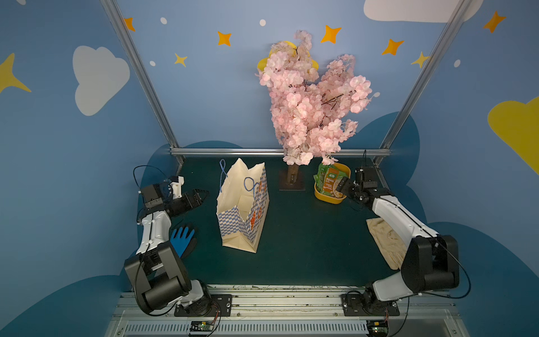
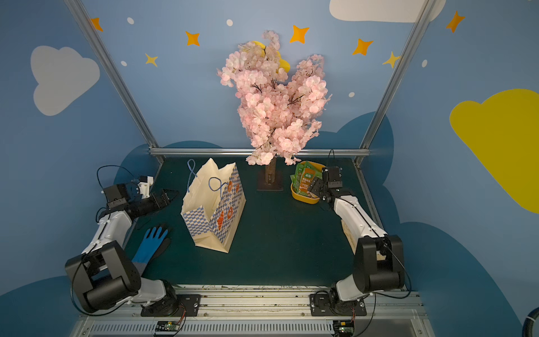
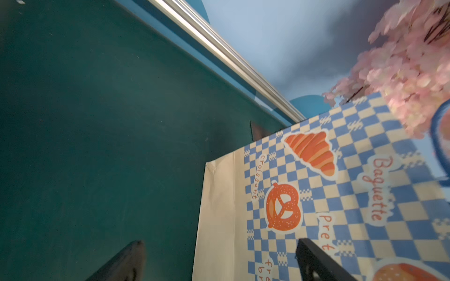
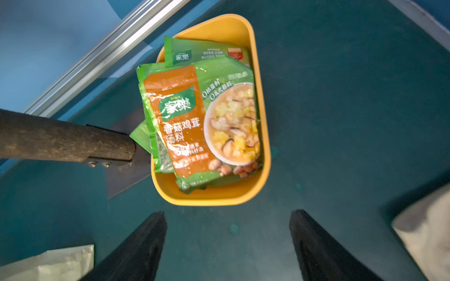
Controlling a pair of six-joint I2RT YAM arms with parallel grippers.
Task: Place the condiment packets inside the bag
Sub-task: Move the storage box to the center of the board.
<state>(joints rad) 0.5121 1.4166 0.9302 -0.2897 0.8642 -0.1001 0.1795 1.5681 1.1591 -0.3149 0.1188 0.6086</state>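
Several green condiment packets (image 1: 331,179) (image 2: 305,180) with orange panels lie stacked in a yellow tub (image 4: 214,199) at the back right. The top packet (image 4: 202,116) shows a soup bowl photo. My right gripper (image 1: 340,186) (image 4: 227,213) hovers open just in front of the tub, with nothing between its fingers. The checkered paper bag (image 1: 233,224) (image 2: 201,221) stands upright with its mouth open, left of centre. My left gripper (image 1: 204,194) (image 3: 219,243) is open beside the bag's left face (image 3: 341,194), apart from it and empty.
A pink blossom tree (image 1: 312,102) stands on a plate (image 1: 291,183) between bag and tub; its trunk (image 4: 60,141) is close to the tub. A blue glove (image 1: 182,236) lies near the left arm. A beige glove (image 1: 385,239) lies under the right arm. A metal rail (image 1: 248,151) edges the back.
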